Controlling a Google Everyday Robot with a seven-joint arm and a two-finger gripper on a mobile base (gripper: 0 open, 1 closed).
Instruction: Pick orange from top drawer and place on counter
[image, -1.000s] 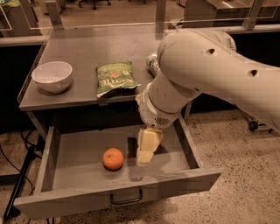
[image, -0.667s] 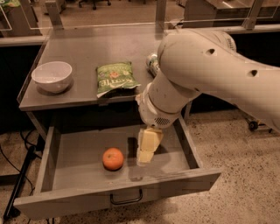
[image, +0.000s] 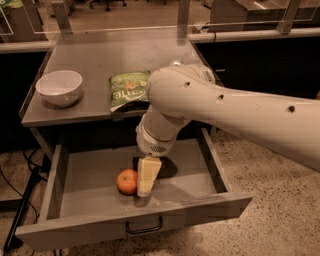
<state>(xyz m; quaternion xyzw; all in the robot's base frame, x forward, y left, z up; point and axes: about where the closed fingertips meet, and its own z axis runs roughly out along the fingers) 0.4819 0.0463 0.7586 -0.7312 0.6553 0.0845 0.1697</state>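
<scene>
The orange (image: 127, 181) lies on the floor of the open top drawer (image: 90, 175), left of centre. My gripper (image: 145, 181) reaches down into the drawer on the white arm (image: 210, 107). Its pale fingers (image: 148, 175) stand right beside the orange on its right side, touching or nearly touching it. The drawer front with its dark wire handle (image: 144, 226) faces the camera. The grey counter (image: 100, 55) sits above and behind the drawer.
A white bowl (image: 59, 87) stands on the counter's left side. A green snack bag (image: 128, 88) lies near the counter's front edge, just left of the arm. Speckled floor lies to the right, cables to the left.
My gripper has moved left inside the drawer, from a gap away from the orange to right against its right side. The orange has not moved.
</scene>
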